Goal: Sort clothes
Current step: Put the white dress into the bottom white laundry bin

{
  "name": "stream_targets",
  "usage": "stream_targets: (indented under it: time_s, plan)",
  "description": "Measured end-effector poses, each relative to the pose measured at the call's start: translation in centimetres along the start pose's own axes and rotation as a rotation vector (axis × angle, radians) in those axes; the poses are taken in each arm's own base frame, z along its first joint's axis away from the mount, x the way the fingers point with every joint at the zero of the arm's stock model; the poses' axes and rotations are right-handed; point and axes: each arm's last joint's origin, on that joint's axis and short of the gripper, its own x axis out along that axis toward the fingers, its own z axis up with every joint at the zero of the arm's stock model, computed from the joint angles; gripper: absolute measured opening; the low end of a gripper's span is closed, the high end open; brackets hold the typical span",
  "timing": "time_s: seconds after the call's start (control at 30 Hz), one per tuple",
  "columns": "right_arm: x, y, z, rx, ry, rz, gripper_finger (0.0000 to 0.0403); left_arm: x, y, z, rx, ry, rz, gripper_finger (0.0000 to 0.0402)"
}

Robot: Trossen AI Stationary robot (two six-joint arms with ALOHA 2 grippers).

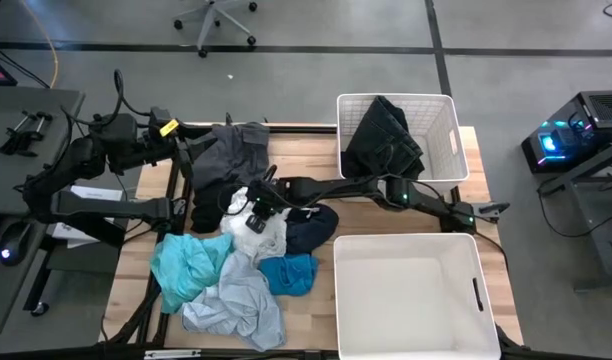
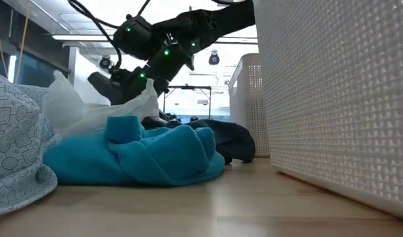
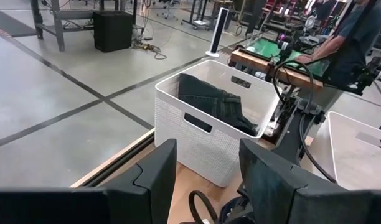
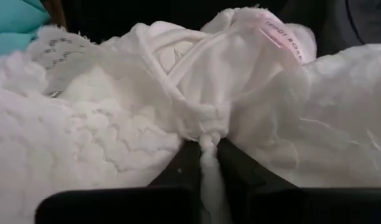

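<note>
Grey concrete flooring is surrounding a wooden table (image 1: 316,215) that is carrying two white slatted bins and a heap of garments. Nearest the front edge, the larger white bin (image 1: 411,295) is sitting with no garment showing inside it, while the smaller white bin (image 1: 398,135) at the far edge is holding a dark folded garment (image 1: 384,138). On the table's left half, the clothes are lying in a loose pile: a charcoal grey garment (image 1: 229,152) at the far side, a pale blue patterned garment (image 1: 236,305) and a light teal garment (image 1: 189,265) at the near side, a deep teal garment (image 1: 288,274) and a navy garment (image 1: 311,228) toward the centre, and a white knitted garment (image 1: 258,232) between them. Reaching across from the right, the right gripper (image 4: 206,149) is pressing into the pile, its two fingers pinching narrowly on a fold of the white knitted garment. Raised over the table's far-left part, the left gripper (image 3: 206,177) is hanging with its fingers standing partly apart and holding nothing. In the background of the left wrist view, a person (image 3: 349,34) is standing at a workbench.
</note>
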Motion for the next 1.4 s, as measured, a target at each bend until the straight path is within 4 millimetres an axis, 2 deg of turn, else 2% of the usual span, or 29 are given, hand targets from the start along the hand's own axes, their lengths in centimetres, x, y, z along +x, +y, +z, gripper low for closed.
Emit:
stream_targets:
  time_s: [0.1, 0.17, 0.23, 0.33, 0.43, 0.57, 0.7, 0.83, 0.97, 1.07, 1.17, 1.27, 1.4]
  plan:
    - [-2.3, 0.1, 2.2, -0.033, -0.064, -0.035, 0.0023, -0.2, 0.0, 0.1, 0.000, -0.012, -0.003, 0.0161]
    - [-4.9, 0.0, 3.9, -0.032, -0.160, -0.034, 0.0010, -0.4, 0.0, 0.3, 0.016, -0.035, -0.008, 0.0161]
    - [-8.9, -0.1, 5.5, -0.017, -0.236, -0.060, 0.0006, -0.8, 0.1, 0.5, 0.037, -0.054, -0.010, 0.0161]
    - [-16.0, 0.4, 8.0, 0.001, -0.374, -0.040, 0.0009, -1.7, 0.3, 1.2, 0.051, -0.105, 0.011, 0.0161]
    - [-21.9, 1.1, 9.1, -0.029, -0.481, 0.010, 0.0004, -2.8, 0.6, 1.8, 0.062, -0.153, 0.049, 0.0161]
    - [-29.5, 2.5, 9.2, -0.054, -0.618, 0.079, 0.0005, -3.8, 0.8, 2.3, 0.064, -0.214, 0.060, 0.0161]
    - [-39.6, 4.1, 8.3, -0.096, -0.851, 0.195, 0.0003, -4.4, 0.9, 2.5, 0.052, -0.255, 0.056, 0.0161]
    - [-47.9, 5.7, 6.2, -0.194, -1.087, 0.313, 0.0004, -4.4, 0.9, 2.5, 0.052, -0.253, 0.060, 0.0161]
    - [-54.7, 6.7, 3.1, -0.311, -1.265, 0.442, 0.0004, -4.4, 0.9, 2.5, 0.053, -0.253, 0.060, 0.0161]
    - [-58.2, 6.9, 0.7, -0.320, -1.278, 0.551, 0.0004, -4.4, 0.9, 2.5, 0.059, -0.252, 0.060, 0.0161]
    - [-59.8, 7.2, -1.4, -0.267, -1.179, 0.670, 0.0007, -4.4, 0.9, 2.5, 0.059, -0.252, 0.061, 0.0161]
    - [-60.0, 7.7, -3.4, -0.170, -1.016, 0.682, 0.0007, -4.4, 0.9, 2.5, 0.059, -0.252, 0.061, 0.0161]
    - [-59.1, 7.6, -6.4, 0.020, -0.771, 0.504, 0.0005, -4.4, 0.9, 2.5, 0.060, -0.252, 0.061, 0.0161]
